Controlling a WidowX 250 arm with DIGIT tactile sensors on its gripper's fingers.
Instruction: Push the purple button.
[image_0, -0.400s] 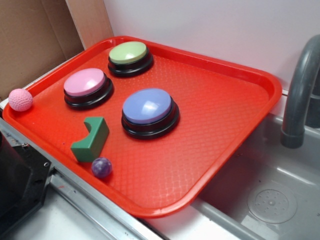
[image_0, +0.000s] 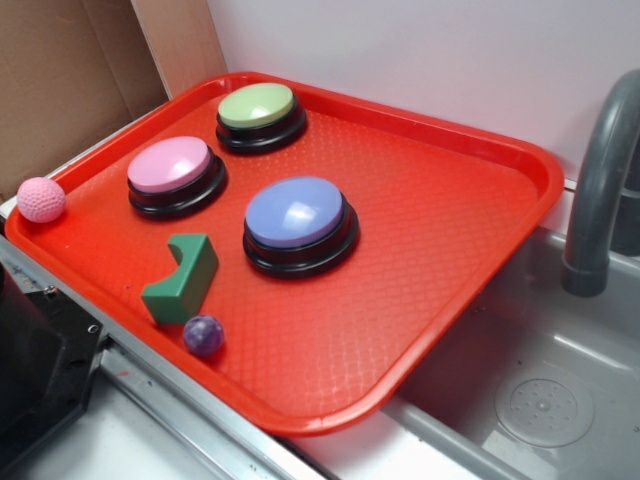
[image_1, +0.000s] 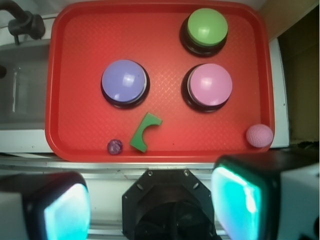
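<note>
The red tray (image_0: 470, 210) fills most of the exterior view, lying partly over a grey sink (image_0: 560, 400) with a tap (image_0: 600, 190) at its far side. Between the picture from a moment ago and this one nothing on the tray has shifted: every piece sits in the same place, and no arm shows in the exterior view in either. So the push is not yet begun, and the approach is, by my reading, at its very start.

The purple button (image_0: 297, 213) is one of three of about the same size and stands near the middle of the tray, its dome up and nothing touching it. The pink button (image_0: 170, 166) is close by it, and the green button (image_0: 258, 106) stands by the tray's far rim.

The gripper (image_1: 150, 200) is seen only from the wrist view, high above and off the tray's near edge. Its two teal-lit pads (image_1: 240, 200) stand wide apart with nothing between them. From there the purple button (image_1: 124, 81) lies ahead and a little left.

A green block (image_0: 183, 277) with a notch lies just in front of the purple button, apart from it. A dimpled pink ball (image_0: 41, 199) rests at the tray's rim, and a small dark purple ball (image_0: 203, 334) sits beside the block. The block and that ball lie near the likely line of approach.
</note>
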